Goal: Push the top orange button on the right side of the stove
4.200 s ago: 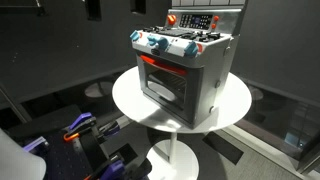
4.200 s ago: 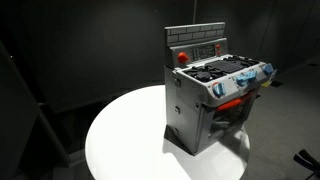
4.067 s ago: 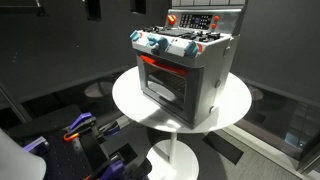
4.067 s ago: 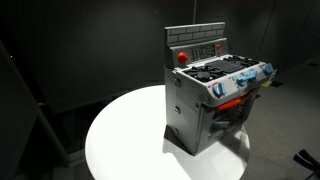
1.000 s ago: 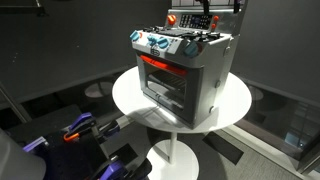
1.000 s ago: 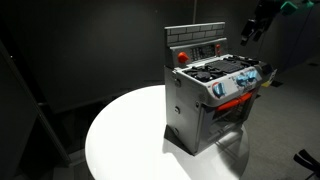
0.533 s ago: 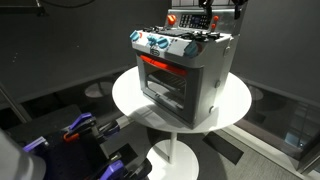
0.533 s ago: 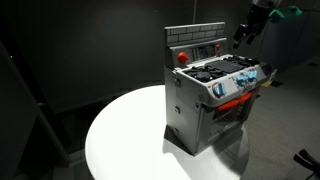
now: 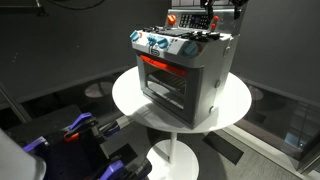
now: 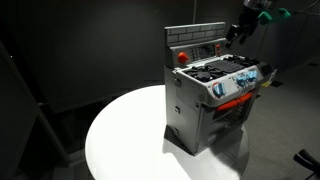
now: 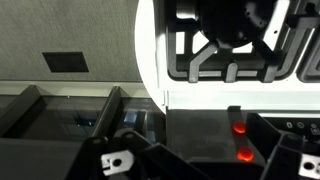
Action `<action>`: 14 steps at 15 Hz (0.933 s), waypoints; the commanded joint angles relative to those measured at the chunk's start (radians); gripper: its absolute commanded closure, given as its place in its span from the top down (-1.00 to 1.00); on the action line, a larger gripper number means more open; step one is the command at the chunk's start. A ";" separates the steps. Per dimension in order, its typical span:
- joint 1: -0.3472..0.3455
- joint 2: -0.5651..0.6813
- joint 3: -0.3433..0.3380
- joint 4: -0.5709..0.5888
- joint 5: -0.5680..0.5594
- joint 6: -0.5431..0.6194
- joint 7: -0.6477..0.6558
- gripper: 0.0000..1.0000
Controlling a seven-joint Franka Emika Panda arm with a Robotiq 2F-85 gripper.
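On the round white surface (image 9: 128,98), the stove (image 9: 185,70) stands near centre, orange-handled door facing forward. Farther back, the pincer (image 10: 238,33) hovers at the right end of the raised back panel (image 10: 195,40), seemingly clear of it. Wrist view: fingers (image 11: 118,160) wide apart, holding nothing; two orange buttons (image 11: 237,128) glow on the dark panel between them.

Step in hand: approach, button not yet pressed. Next move likely needs one fingertip lined on the upper button, then a short straight press. Which button is the upper one can be told here.

Matt grey plastic stove (image 9: 214,76) with a glossy glass door (image 9: 160,83) on a smooth white table (image 10: 120,132)
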 commanded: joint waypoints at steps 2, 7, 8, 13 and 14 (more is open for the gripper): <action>0.003 0.057 0.007 0.080 0.001 -0.003 0.036 1.00; 0.007 0.098 0.009 0.129 0.002 -0.005 0.050 1.00; 0.008 0.106 0.009 0.138 0.002 -0.003 0.051 1.00; 0.012 0.155 0.005 0.194 -0.003 -0.005 0.064 1.00; 0.013 0.161 0.004 0.200 -0.004 -0.005 0.066 1.00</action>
